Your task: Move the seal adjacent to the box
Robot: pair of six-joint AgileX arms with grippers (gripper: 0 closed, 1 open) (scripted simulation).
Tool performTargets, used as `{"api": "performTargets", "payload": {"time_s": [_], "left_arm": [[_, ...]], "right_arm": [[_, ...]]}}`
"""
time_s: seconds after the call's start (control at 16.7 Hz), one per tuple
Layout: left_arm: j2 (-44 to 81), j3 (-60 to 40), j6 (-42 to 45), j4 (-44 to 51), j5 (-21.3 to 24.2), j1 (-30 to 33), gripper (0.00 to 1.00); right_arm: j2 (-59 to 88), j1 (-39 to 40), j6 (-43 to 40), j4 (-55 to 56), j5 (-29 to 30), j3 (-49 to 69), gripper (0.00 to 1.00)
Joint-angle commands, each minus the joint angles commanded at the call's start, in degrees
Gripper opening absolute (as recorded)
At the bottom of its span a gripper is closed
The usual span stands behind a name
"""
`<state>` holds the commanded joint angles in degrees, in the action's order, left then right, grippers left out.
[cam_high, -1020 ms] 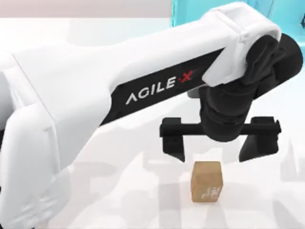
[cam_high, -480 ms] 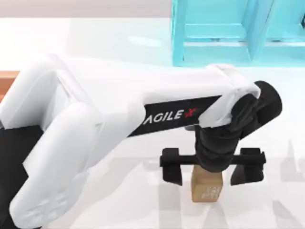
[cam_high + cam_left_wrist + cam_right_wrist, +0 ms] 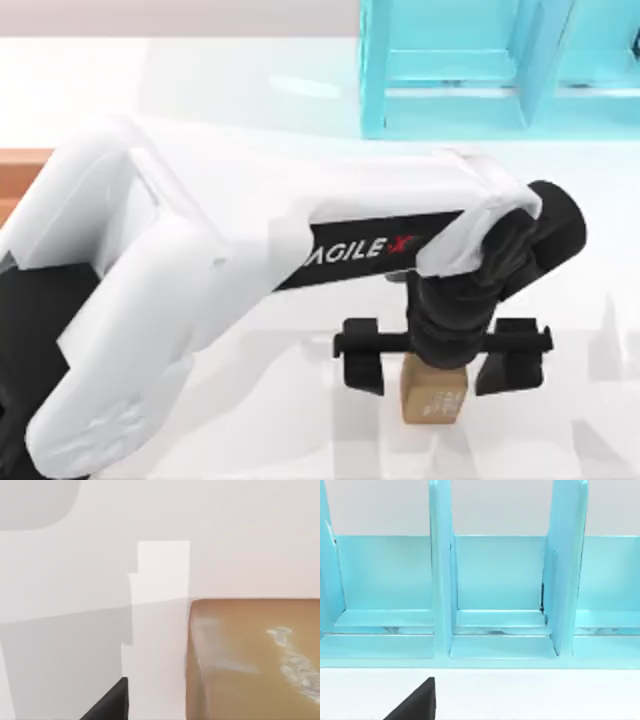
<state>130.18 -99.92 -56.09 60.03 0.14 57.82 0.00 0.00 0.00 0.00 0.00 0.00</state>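
near the lower middle of the top view, the left claw (image 3: 441, 368) hangs directly over the seal (image 3: 434, 402), its fingers spread wide, one on either side of the block and apart from its faces. nothing gripped yet. seal sits flat on the white tabletop (image 3: 250, 110), carved whitish marks on the face toward the lower edge of the top view. left wrist view has the seal (image 3: 252, 660) close under the camera, off to one side of the frame.

box (image 3: 22, 178): orange-brown corner at the top view's left edge, well apart from the seal, mostly hidden behind the left arm.

risk, as judgement: if the claw is off-centre when it closes, one finger may touch first and skew or push the block; a shallow bite could let it slip during the carry.

room: bare tabletop lies around the seal. turquoise shelf (image 3: 470, 70) stands at the far side, clear of the route left. right claw (image 3: 415, 702) faces that shelf (image 3: 495, 595), parked; cannot tell its fingers.
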Motion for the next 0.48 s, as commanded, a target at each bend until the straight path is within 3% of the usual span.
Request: {"api": "performTargets", "payload": {"time_s": [0.48], "left_arm": [[0.0,0.0,0.0,0.0,0.0,0.0,0.17]], "right_arm": [[0.0,0.0,0.0,0.0,0.0,0.0,1.0]]}}
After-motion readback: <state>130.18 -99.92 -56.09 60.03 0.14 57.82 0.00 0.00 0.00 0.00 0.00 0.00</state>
